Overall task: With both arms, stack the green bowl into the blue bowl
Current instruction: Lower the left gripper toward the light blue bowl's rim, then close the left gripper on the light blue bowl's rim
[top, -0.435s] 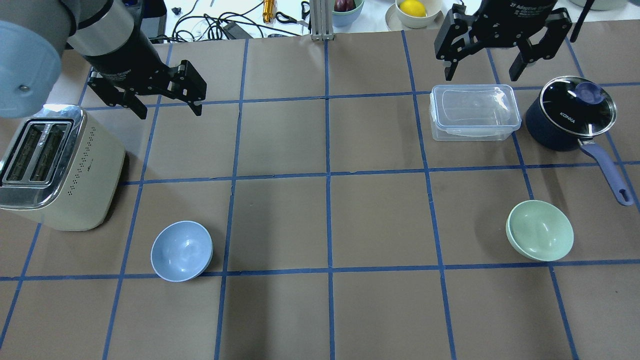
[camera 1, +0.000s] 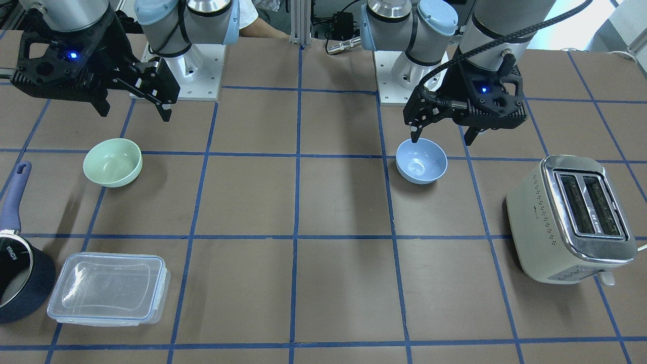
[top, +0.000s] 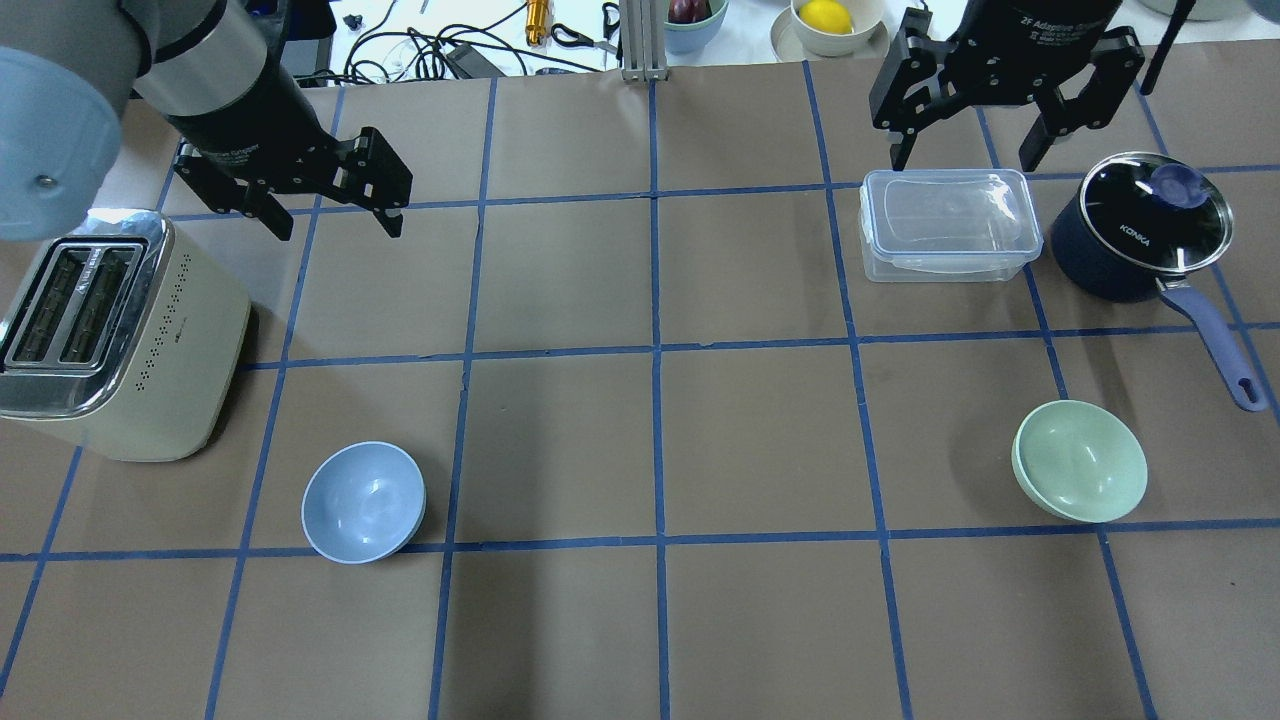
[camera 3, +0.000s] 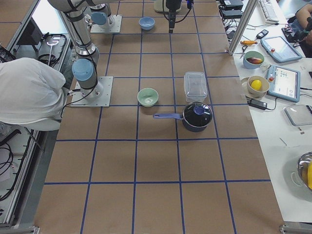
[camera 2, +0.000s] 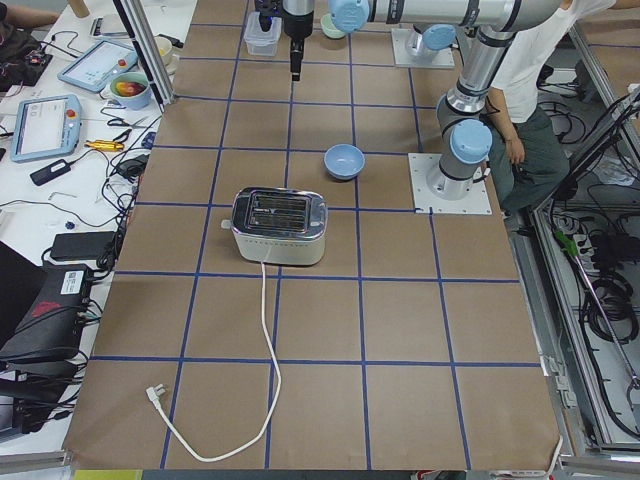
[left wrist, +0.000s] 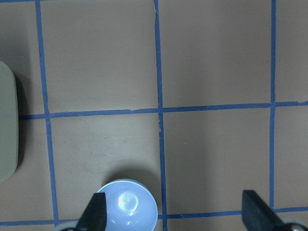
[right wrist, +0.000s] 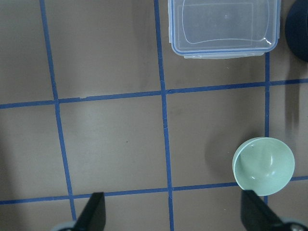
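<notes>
Above the table's [top: 760, 430] far half, the left gripper [top: 338, 222] and right gripper [top: 963, 152] hung empty, and no stacking had been done.

The left gripper's fingers were spread wide, holding nothing, over bare paper beyond the toaster [top: 150, 370]. The right gripper's jaws likewise stood apart near the clear container [top: 945, 225], which sat beside the lidded saucepan [top: 1140, 235]. Further out, the blue bowl [top: 364, 502] sat on the robot's left, near the toaster's corner. The green bowl [top: 1080, 461] sat on the right, near the saucepan's handle end, well apart from the blue bowl. Neither bowl was touched. By my judgement the whole job remained: grasping the green bowl, carrying it across, perhaps a hand-over, and setting it into the blue bowl. Both bowls stood upright, mouths up; being round, they had no long axis to speak of.
</notes>
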Motion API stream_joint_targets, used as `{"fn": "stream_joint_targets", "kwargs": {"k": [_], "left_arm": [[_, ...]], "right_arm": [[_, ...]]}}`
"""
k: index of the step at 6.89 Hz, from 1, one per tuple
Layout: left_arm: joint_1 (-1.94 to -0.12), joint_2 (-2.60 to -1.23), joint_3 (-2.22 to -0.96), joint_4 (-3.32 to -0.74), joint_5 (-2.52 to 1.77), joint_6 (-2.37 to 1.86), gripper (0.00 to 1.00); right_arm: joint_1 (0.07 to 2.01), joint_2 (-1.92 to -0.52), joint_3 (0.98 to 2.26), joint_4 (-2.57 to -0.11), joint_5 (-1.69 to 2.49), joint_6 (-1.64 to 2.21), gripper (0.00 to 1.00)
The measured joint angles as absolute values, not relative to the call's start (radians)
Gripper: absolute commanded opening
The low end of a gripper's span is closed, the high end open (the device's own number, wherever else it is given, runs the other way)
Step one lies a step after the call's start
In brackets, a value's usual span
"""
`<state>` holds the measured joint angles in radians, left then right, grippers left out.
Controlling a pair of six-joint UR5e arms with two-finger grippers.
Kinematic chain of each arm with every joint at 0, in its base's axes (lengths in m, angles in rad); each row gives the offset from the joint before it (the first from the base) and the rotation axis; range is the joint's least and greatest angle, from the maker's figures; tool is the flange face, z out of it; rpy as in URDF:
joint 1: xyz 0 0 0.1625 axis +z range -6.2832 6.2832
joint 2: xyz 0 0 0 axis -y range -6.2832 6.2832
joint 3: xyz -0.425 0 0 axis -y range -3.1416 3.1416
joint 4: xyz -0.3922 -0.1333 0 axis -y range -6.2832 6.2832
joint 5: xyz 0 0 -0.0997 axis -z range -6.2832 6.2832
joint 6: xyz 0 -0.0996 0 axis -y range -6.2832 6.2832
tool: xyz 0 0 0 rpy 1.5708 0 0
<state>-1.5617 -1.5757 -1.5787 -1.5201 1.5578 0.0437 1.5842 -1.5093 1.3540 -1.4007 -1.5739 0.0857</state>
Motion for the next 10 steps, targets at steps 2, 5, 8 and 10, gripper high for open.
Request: {"fn": "stream_joint_targets", "kwargs": {"k": [2, 5, 8, 10], "left_arm": [[-1.562, -1.574, -1.747, -1.457, 1.554, 0.005, 1.00], [-1.558, -1.626, -2.088, -1.058, 1.555, -0.017, 1.00], [-1.554, -1.661, -2.275, -0.857, 1.606, -0.010, 1.00], [-1.558, -1.643, -2.324, -0.836, 1.613, -0.019, 0.60]], "right_arm": [[1.583, -1.509, 1.354, -1.400, -1.574, 0.085, 1.00], [1.581, -1.509, 1.354, -1.397, -1.574, 0.084, 1.00], [1.580, -1.509, 1.354, -1.393, -1.575, 0.075, 1.00], [1.579, -1.509, 1.354, -1.378, -1.575, 0.073, 1.00]]}}
